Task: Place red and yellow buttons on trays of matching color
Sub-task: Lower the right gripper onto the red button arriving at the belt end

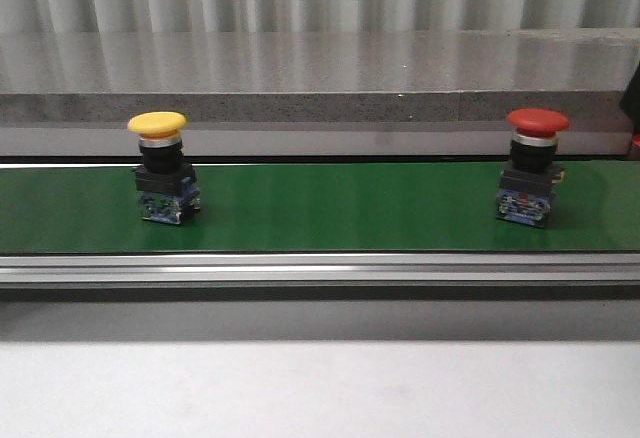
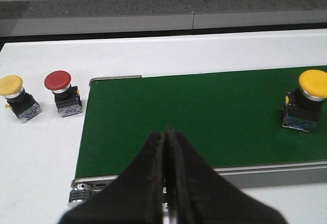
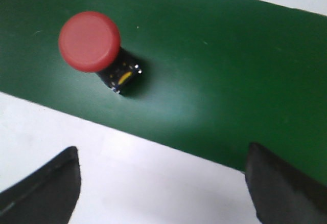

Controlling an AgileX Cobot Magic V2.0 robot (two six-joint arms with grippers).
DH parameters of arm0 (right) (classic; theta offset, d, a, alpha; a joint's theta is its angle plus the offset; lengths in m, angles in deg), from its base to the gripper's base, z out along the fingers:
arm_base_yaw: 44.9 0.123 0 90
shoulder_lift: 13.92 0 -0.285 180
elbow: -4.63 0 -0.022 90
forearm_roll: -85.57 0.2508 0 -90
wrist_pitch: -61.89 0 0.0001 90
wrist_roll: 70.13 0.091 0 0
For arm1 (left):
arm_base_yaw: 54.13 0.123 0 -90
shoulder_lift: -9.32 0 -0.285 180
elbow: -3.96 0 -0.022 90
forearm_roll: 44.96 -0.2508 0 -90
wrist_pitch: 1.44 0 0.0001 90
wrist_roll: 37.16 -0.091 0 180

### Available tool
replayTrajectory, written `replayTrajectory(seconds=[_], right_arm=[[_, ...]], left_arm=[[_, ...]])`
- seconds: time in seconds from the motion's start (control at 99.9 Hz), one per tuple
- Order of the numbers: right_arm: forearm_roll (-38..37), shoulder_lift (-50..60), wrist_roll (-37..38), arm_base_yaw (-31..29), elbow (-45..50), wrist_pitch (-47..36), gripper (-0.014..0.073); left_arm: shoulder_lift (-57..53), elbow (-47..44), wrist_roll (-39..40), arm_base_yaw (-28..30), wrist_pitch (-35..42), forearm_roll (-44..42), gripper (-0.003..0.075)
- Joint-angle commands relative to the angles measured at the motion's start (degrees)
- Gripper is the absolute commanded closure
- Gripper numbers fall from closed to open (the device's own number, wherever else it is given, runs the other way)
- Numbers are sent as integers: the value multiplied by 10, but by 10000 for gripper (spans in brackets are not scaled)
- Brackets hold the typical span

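on green belt: yellow button, red button; trays unseen.

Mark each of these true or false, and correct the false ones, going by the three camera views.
1. A yellow mushroom-head push button stands upright on the green conveyor belt. True.
2. The red mushroom-head push button on the belt lies tipped on its side. False: it stands upright on its black base.
3. The left gripper is shut and holds nothing. True.
4. The right gripper is clamped on the red button. False: its jaws are spread wide and the button sits clear of them.
5. A second yellow button and a second red button rest off the belt, on the white table. True.
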Motion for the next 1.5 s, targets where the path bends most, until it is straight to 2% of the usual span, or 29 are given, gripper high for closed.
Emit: replayTrajectory(seconds=[0.0,0.48,0.55,0.671,0.741,0.791,0.871,1.041,1.291,1.491], right_arm=[[8,-22,-9,8,-36,-26,-50],[6,-143,-23,30,-102,-59,-31],[6,-155,-23,30,-105,-61,48],[6,-160,-23,29,-107,-60,313],[6,-160,-23,29,-112,-53,438],[5,-160,-23,25,-119,-41,483],[5,-160,-23,12,-138,-14,492],[5,-160,-23,-61,-199,35,492],[5,-175,-5,-228,-274,29,492],[5,-222,57,-346,-314,15,492]], left_arm=[[0,17,2,-4,45,5,740],[0,17,2,-4,45,5,740],[0,17,2,-4,45,5,740],[0,17,2,-4,40,5,740],[0,17,2,-4,37,5,740],[0,17,2,-4,37,5,740],[0,17,2,-4,37,5,740],[0,17,2,-4,37,5,740],[0,17,2,-4,37,5,740],[0,17,2,-4,37,5,740]])
